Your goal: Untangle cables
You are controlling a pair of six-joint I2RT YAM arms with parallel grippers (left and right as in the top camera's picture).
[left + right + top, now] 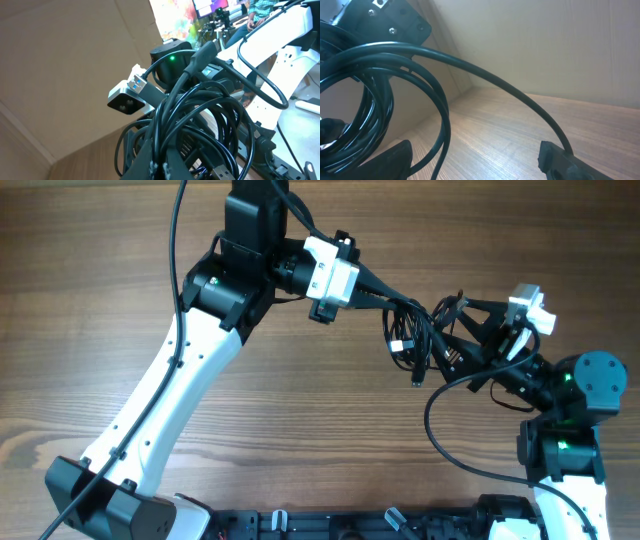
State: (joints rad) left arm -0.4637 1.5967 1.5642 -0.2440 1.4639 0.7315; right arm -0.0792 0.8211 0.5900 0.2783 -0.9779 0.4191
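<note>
Cables (412, 330) bunched, long axis roughly front-back, left fingers (380, 290) pinching them, right fingers (560, 159) spread

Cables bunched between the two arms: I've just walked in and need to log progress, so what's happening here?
The left tool is shut on the tangled bundle of black cables, holding it over the wooden table. The right tool is open, with a strand running between its fingers. Nothing is separated yet.
</note>
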